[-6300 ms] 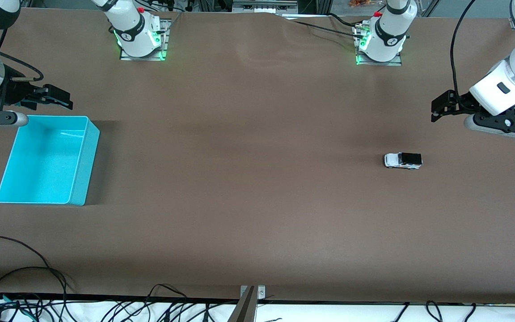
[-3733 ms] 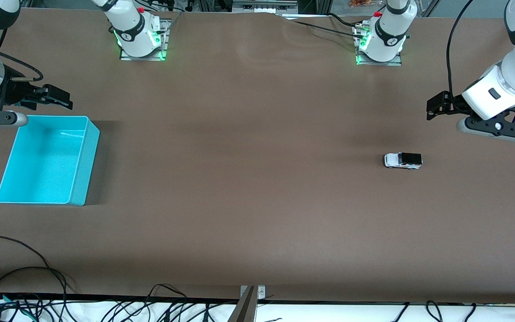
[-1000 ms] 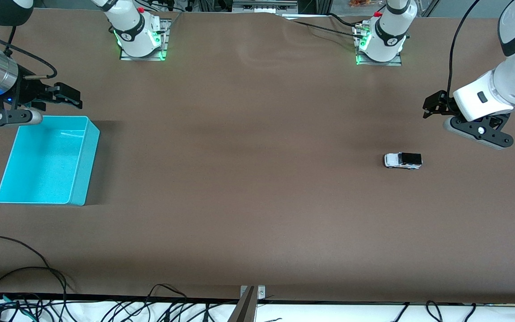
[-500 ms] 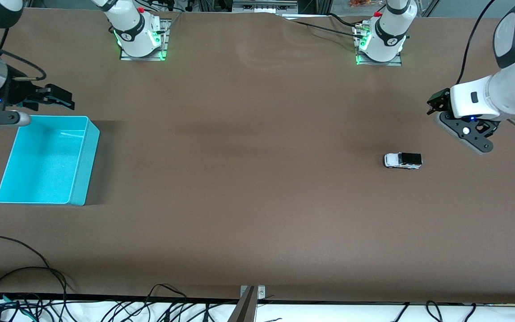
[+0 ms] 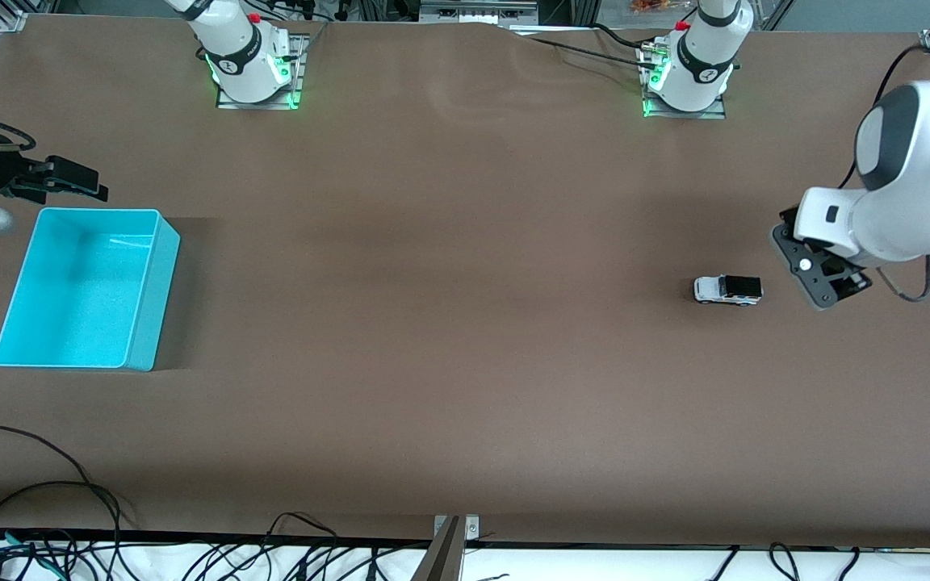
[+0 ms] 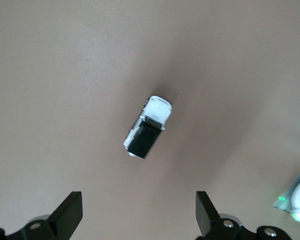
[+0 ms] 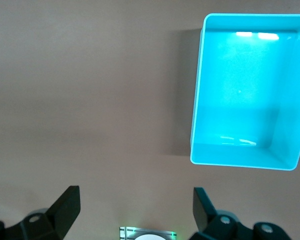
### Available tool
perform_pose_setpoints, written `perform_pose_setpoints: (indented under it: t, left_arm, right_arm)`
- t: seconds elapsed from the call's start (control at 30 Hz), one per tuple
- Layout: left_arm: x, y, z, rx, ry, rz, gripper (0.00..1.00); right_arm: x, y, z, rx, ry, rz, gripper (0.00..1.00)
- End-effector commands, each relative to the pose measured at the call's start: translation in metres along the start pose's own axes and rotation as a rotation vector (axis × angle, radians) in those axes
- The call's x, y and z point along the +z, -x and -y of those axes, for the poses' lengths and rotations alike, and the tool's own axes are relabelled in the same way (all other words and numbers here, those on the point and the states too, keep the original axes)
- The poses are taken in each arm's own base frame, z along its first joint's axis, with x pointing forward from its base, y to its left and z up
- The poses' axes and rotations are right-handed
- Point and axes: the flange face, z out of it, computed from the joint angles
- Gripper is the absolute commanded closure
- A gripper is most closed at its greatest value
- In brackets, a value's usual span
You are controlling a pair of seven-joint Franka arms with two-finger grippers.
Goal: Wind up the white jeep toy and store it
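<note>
While the tiny white plastic jeep toy [image 5: 727, 290] with its black roof sits untouched on the brown table [image 5: 465, 363], the left gripper [image 6: 136, 217] has swung in over it, jaws spread wide, likely to grasp; the right gripper [image 7: 135, 210], also spread, waits by the cyan plastic bin [image 5: 146, 311].

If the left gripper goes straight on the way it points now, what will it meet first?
Probably the bare table. The open left gripper points down at it, and the white jeep toy lies a little ahead of the fingertips, not squarely between them. Depth is unclear.
</note>
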Motion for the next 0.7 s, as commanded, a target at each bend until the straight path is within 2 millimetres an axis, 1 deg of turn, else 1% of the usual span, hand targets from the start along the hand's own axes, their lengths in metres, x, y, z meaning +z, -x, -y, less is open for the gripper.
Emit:
perform_pose_setpoints:
  t: [0.0, 0.03, 0.1, 0.17, 0.23, 0.27, 0.37, 0.43, 0.53, 0.67]
  left_arm:
    - [0.057, 0.002, -0.006, 0.138, -0.032, 0.001, 0.0]
    - [0.066, 0.002, -0.006, 0.15, -0.037, -0.002, 0.0]
    - [0.092, 0.002, -0.001, 0.193, -0.028, 0.0, 0.0]
    - [0.127, 0.009, 0.011, 0.263, 0.013, 0.001, 0.0]
    - [0.148, 0.019, 0.024, 0.301, 0.021, -0.014, 0.0]
    - [0.155, 0.026, 0.031, 0.311, 0.01, -0.025, 0.0]
    - [0.167, 0.029, 0.039, 0.348, -0.009, -0.059, 0.0]
    - [0.172, 0.028, 0.039, 0.362, 0.005, -0.078, 0.0]
    - [0.182, 0.034, 0.037, 0.34, 0.036, -0.125, 0.0]
    - [0.188, 0.037, 0.038, 0.394, 0.041, -0.172, 0.0]
  right_arm:
    - [-0.007, -0.001, 0.012, -0.022, -0.003, -0.015, 0.0]
    - [-0.007, -0.001, 0.014, -0.023, -0.001, -0.013, 0.0]
    - [-0.007, -0.001, 0.015, -0.021, 0.007, -0.013, 0.0]
    - [-0.008, -0.001, 0.015, -0.003, 0.013, -0.013, 0.0]
    - [-0.008, -0.001, 0.018, 0.015, 0.015, -0.013, 0.0]
    - [-0.008, -0.001, 0.02, 0.024, 0.016, -0.014, 0.0]
    - [-0.008, -0.001, 0.029, 0.038, 0.02, -0.015, 0.0]
    - [-0.009, 0.0, 0.031, 0.049, 0.023, -0.016, 0.0]
    - [-0.009, 0.0, 0.031, 0.051, 0.031, -0.015, 0.0]
    - [-0.009, 0.0, 0.031, 0.051, 0.031, -0.013, 0.0]
